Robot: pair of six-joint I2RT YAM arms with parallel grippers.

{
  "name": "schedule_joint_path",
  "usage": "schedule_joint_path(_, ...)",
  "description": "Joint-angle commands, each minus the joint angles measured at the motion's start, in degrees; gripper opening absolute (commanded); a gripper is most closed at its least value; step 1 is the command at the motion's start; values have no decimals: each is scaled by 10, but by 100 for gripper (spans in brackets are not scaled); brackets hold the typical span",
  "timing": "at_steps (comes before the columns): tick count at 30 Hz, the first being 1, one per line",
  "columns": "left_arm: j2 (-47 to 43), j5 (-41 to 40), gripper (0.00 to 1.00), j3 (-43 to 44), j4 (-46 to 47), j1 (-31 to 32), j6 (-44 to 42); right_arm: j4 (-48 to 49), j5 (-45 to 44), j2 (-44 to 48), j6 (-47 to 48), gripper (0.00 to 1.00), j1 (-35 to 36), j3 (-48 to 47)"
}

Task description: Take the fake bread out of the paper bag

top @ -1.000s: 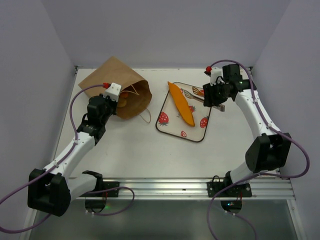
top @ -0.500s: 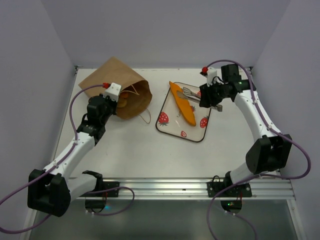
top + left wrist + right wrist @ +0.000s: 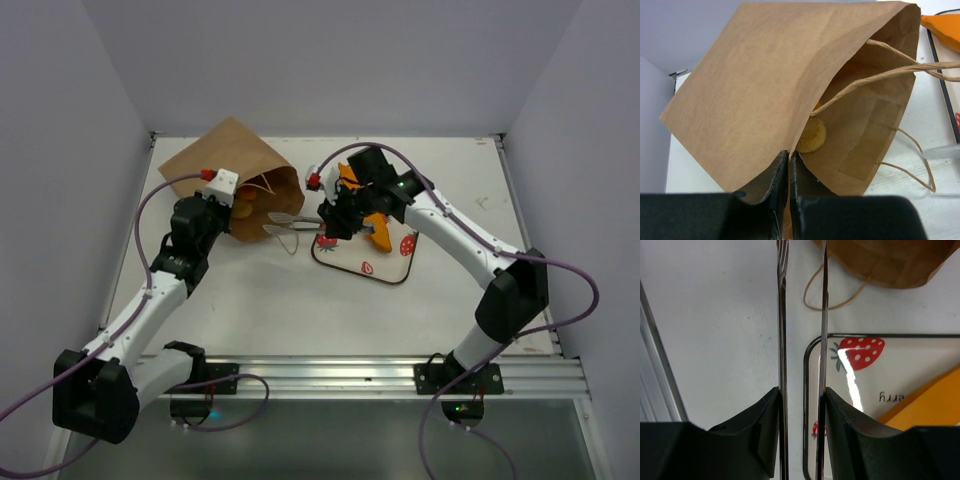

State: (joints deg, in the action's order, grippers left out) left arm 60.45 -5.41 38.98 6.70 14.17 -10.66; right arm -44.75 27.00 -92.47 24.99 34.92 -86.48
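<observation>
The right tool (image 3: 330,220) is clamped on metal tongs (image 3: 285,222) aimed at the paper bag (image 3: 225,155), which the left tool (image 3: 789,167) pinches at its edge, so next the tongs must reach in for the fake bread (image 3: 812,136) inside.

Fake bread (image 3: 812,136) mostly hidden (inside paper bag (image 3: 755,90))

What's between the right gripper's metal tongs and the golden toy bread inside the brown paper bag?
Only the thin string handles looping across the brown paper bag's open mouth; a ridged golden roll shows behind them. The left gripper pinches the bag's edge.
</observation>
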Motion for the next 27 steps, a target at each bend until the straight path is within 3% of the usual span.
schedule_joint_path(1,-23,-25,9,-7,30,2,5,93,-48,-44,-2,41,22,-41)
schedule_joint_path(12,-37,-22,7,-7,3,2,23,315,-104,-121,-63,41,100,-11)
schedule_joint_path(17,-43,-8,6,-7,-2,2,36,363,-172,-126,26,41,139,27)
schedule_joint_path(27,-46,-7,6,-12,2,2,40,401,-295,-123,178,41,152,80)
